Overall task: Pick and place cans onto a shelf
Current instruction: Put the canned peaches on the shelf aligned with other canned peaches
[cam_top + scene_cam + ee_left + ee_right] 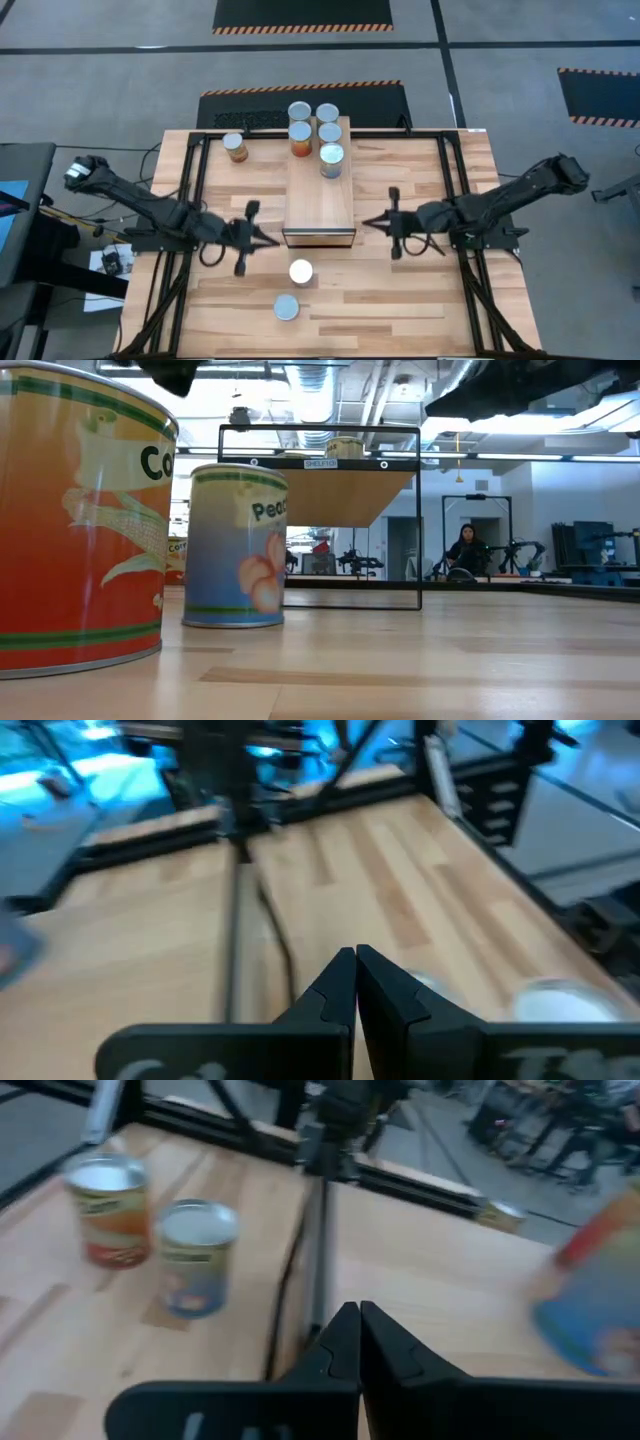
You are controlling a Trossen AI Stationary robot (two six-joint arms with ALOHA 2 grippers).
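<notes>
The shelf (320,190) is a long light-wood box in the middle of the table; its near short end (340,495) is dark-framed. Several cans (315,130) stand upright on its far half. One orange can (235,147) stands on the table left of it. Two cans stand near the front edge: an orange one (301,271) (80,520) and a blue-green one (286,307) (237,545). My left gripper (272,240) (355,982) is shut and empty left of the shelf's near end. My right gripper (370,224) (358,1335) is shut and empty right of it.
Black frame rails (195,200) (455,200) run along the table on both sides, inside the arms. A dark mat with striped edges (300,105) lies behind the table. A person (466,550) sits far back in the room.
</notes>
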